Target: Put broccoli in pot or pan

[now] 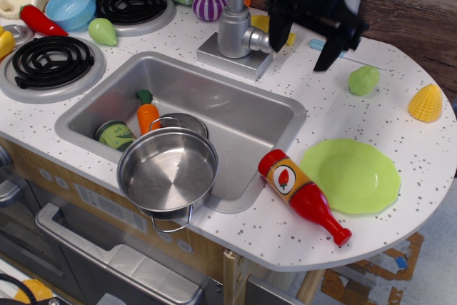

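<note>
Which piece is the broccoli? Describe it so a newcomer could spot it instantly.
Start at the sink and go right across the speckled counter, past the faucet. The broccoli sits just right of the open claw, above the lime-green plate. It is small, light green and lumpy; the corn beside it is yellow.

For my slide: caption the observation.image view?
Open claw approaches the broccoli on the counter; the pot waits empty at the sink.
</note>
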